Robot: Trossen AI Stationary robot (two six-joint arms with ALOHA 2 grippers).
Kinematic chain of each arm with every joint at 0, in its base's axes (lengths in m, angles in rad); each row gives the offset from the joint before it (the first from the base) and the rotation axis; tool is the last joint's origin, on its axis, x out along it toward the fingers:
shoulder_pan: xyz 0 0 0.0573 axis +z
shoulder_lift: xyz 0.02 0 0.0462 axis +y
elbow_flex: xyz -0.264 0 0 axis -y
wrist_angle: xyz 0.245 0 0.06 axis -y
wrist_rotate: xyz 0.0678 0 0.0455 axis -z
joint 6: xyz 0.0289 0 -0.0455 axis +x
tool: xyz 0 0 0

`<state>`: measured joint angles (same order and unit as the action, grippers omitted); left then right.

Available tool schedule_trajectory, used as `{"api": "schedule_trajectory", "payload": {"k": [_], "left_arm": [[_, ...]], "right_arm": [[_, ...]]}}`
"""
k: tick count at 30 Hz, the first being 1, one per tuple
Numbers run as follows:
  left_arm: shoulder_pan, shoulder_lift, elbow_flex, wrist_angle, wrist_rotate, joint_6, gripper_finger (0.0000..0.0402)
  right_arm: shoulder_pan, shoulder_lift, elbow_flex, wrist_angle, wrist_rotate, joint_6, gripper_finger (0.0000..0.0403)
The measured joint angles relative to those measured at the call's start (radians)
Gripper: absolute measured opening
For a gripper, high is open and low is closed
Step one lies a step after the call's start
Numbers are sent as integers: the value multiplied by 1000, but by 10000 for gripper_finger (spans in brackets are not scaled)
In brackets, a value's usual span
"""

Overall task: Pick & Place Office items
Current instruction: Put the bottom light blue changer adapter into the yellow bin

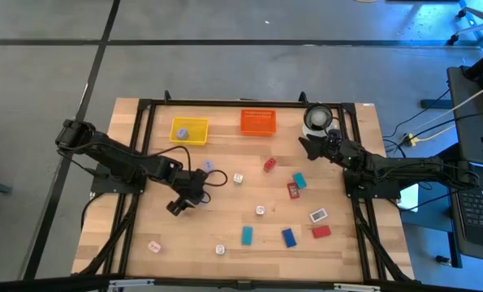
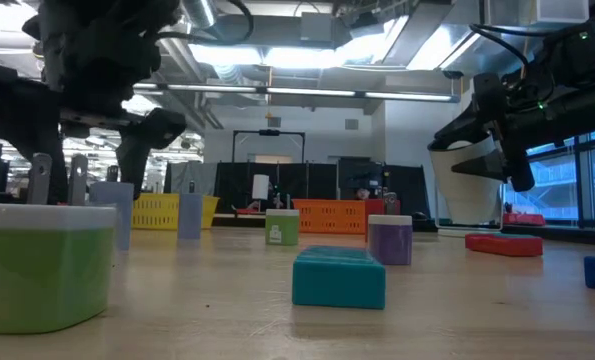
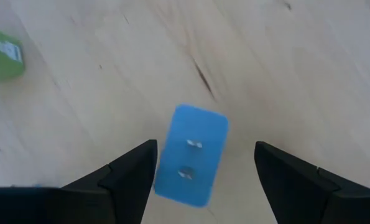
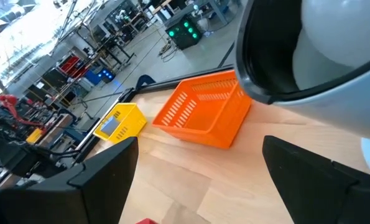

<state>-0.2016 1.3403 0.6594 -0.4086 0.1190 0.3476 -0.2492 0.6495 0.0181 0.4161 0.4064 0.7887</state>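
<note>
Left gripper (image 1: 179, 206): you had it spread wide, hovering over a blue block (image 3: 191, 154), in front of the yellow tray (image 1: 189, 130).
Office items (image 1: 292, 190): scattered over the table (image 1: 144, 235), to the right of that tray and nearer you.
Right gripper (image 1: 310, 147): parted, holding nothing, beside the white container (image 1: 317, 118), well right of the yellow tray.

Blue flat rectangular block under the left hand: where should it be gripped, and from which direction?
Grip the blue flat rectangular block across its two long edges, coming straight down from above. It stands upright on the wooden table, between the open left hand, top slightly turned.
</note>
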Motion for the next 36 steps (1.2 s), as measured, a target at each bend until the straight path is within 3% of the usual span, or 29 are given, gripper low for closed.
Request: {"api": "schedule_trajectory", "payload": {"k": [5, 15, 29, 36], "left_arm": [[16, 0, 0, 23, 17, 56, 232], [42, 65, 2, 47, 54, 67, 118], [139, 59, 184, -189, -82, 58, 125], [258, 59, 307, -171, -105, 94, 124]], "right_arm": [[0, 0, 0, -14, 21, 0, 347], [0, 0, 0, -26, 31, 0, 347], [0, 0, 0, -28, 50, -49, 347], [0, 0, 0, -28, 50, -40, 347]]}}
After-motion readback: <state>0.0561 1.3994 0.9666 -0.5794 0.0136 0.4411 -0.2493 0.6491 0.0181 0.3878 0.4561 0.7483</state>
